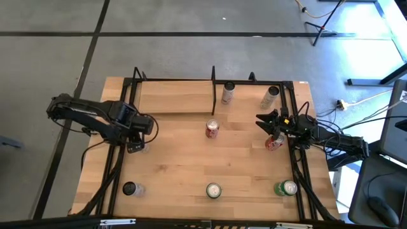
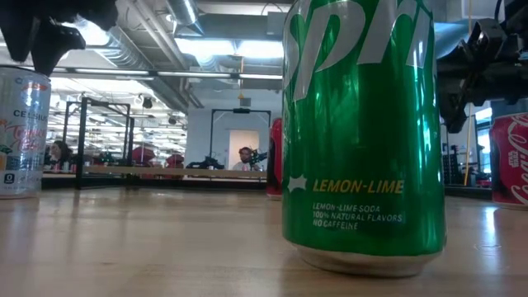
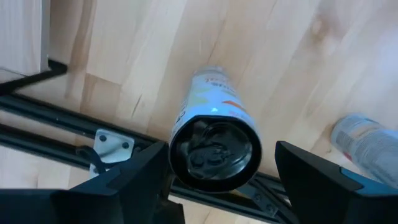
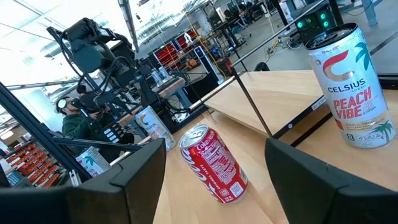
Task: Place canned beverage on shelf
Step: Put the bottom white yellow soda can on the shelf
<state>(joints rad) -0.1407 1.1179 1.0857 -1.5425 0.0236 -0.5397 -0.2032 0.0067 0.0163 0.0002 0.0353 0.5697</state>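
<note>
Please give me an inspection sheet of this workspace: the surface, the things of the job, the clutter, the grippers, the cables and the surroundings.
Surface: light wooden table, bare between the cans.
Job's things: shelf at the far edge with two pale cans; red cola can mid-table; white can under the left gripper; three cans along the near edge, one a green lemon-lime can.
Clutter: nothing seen.
Grippers: left gripper open over the white can; right gripper open beside a red can.
Cables: cables on the floor right of the table.
Surroundings: grey floor; workshop with a person behind.
</note>
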